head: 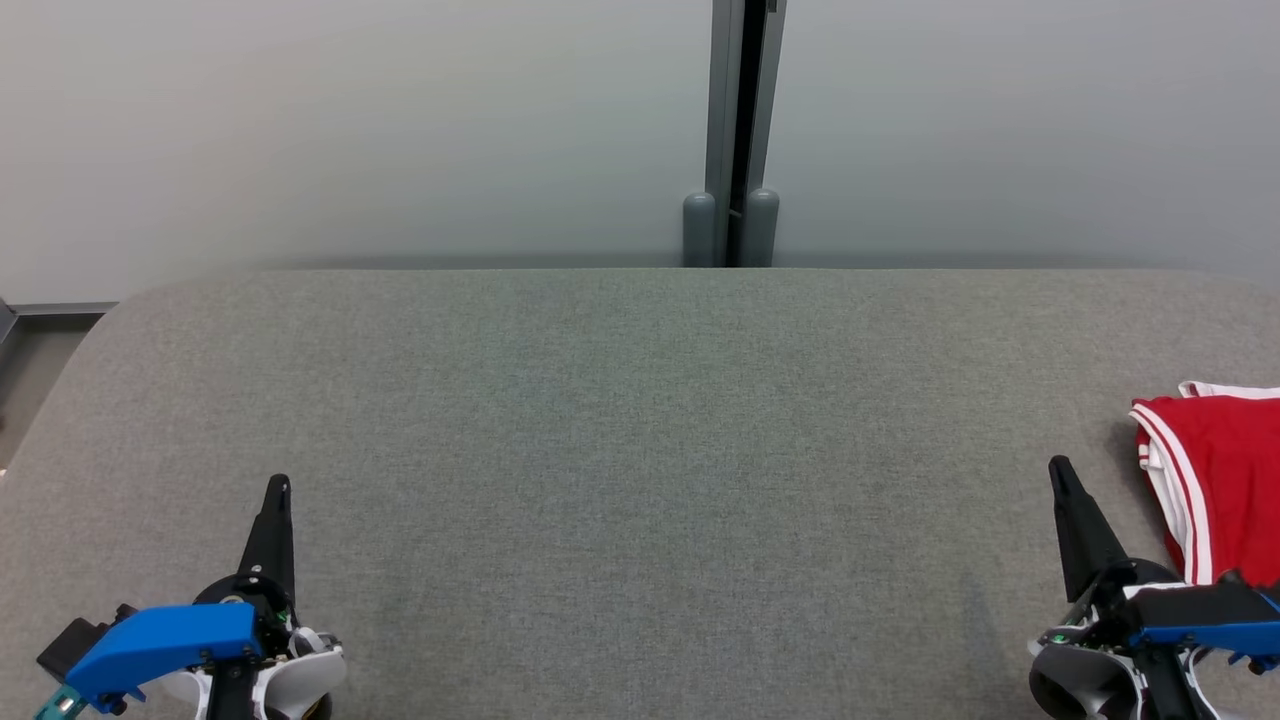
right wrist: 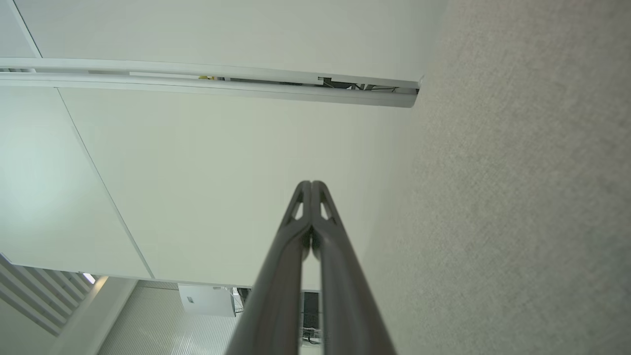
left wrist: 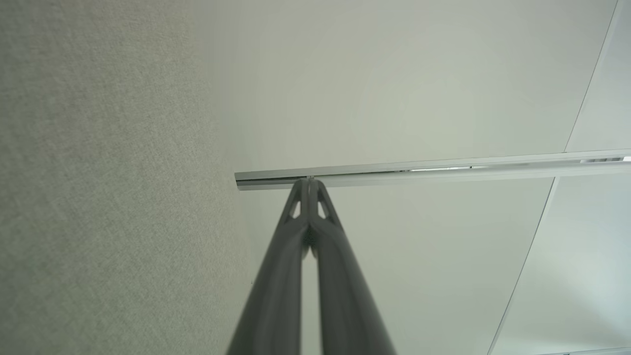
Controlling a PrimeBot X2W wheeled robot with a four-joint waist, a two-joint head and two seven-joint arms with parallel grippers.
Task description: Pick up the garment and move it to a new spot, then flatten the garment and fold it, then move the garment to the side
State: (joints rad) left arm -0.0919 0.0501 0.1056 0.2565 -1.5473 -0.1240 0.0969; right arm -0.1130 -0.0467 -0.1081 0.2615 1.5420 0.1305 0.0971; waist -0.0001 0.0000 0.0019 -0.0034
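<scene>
Both closed and empty: left end effector (head: 279,490), right end effector (head: 1061,470) beside red garment (head: 1225,480)

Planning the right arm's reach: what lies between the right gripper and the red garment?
Nothing; in the head view, just a short stretch of bare grey fabric surface separates the right gripper from the red garment.

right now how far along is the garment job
Likely near the end: the red garment lies compact at the right edge of the table, partly out of frame, so I can't confirm the fold. In hand: nothing; left gripper and right gripper rest with fingers shut, empty. Left: possibly nothing.
</scene>
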